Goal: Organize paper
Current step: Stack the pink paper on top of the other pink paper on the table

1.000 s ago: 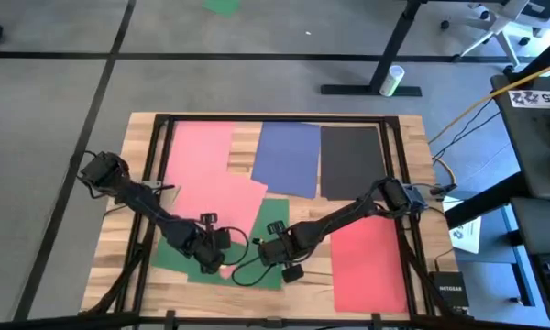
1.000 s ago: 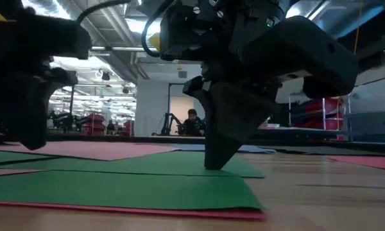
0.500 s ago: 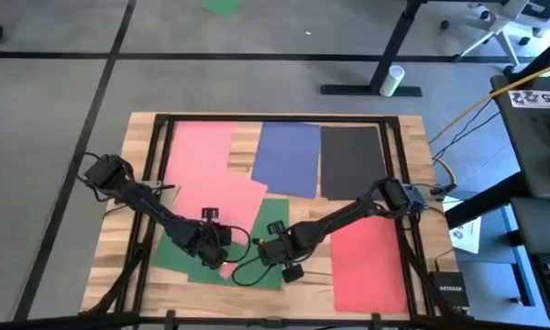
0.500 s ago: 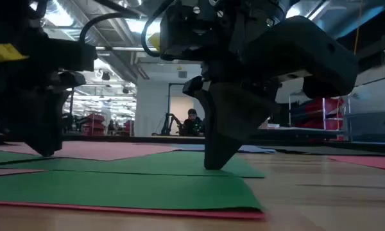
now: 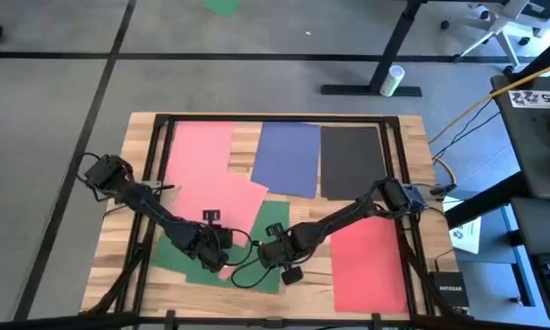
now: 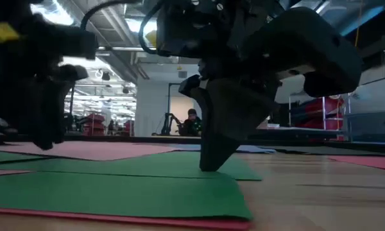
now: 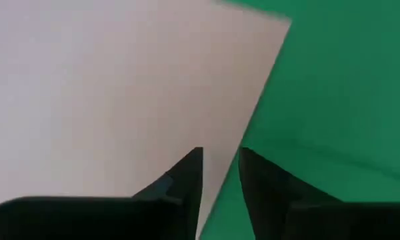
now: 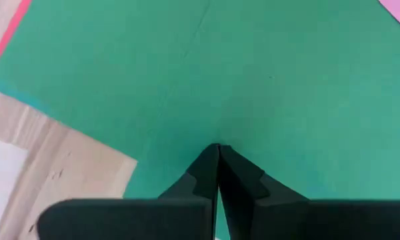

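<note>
- Closest to you, your right gripper [image 5: 273, 249] is down on the green sheets [image 5: 266, 220] at the near middle of the table [image 5: 422, 137]. In its wrist view the two fingers [image 8: 207, 175] are pressed together with no gap, tips touching the green paper, nothing pinched between them as far as I can see.
- The low view shows the same thing: that gripper [image 6: 212, 163] planted point-down on the green paper [image 6: 115, 189], with a red edge [image 6: 147, 220] peeking out from under the front of it.
- Just to its left, your left gripper [image 5: 213, 246] sits right where the lower pink sheet [image 5: 222, 197] overlaps the green. Its wrist view shows the fingers [image 7: 187, 173] only a narrow slit apart, straddling the edge of the pink sheet [image 7: 120, 87] with green [image 7: 333, 87] on the other side. Can't tell if the paper edge is actually caught in there.
- Off to the right near edge lies a red sheet [image 5: 367, 261], well apart from the green pile.
- Farther back, another pink sheet [image 5: 200, 147] lies at the left, a blue sheet [image 5: 289, 158] in the middle partly over the wood, and a black sheet [image 5: 351, 163] just beside the blue one.
</note>
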{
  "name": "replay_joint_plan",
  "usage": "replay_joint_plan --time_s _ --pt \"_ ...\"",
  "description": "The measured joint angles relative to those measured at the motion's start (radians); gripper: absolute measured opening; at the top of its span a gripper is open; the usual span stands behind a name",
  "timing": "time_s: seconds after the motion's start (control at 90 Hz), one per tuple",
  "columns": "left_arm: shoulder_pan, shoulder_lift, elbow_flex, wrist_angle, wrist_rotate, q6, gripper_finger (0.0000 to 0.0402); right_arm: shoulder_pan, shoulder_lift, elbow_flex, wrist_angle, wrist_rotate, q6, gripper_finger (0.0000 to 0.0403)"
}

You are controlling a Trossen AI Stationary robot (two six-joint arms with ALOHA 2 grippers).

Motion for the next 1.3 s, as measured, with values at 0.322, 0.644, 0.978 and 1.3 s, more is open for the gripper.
replay_joint_plan --time_s 0.322,0.644,0.978,1.3 --pt "0.017 0.001 0.009 0.151 0.043 -0.014 0.0113 0.000 0.000 0.000 0.009 -0.001 0.000 0.0000" --pt "0.062 0.001 -0.005 0.172 0.060 0.003 0.0156 0.000 0.001 0.000 0.024 -0.002 0.001 0.0000" --pt "0.063 0.002 -0.062 0.181 0.084 -0.052 0.0184 -0.001 0.001 0.000 0.025 -0.003 0.002 0.0000" --pt "0.083 -0.002 -0.097 0.203 0.089 -0.030 0.0178 -0.001 0.002 0.000 0.032 -0.003 0.002 0.0000"
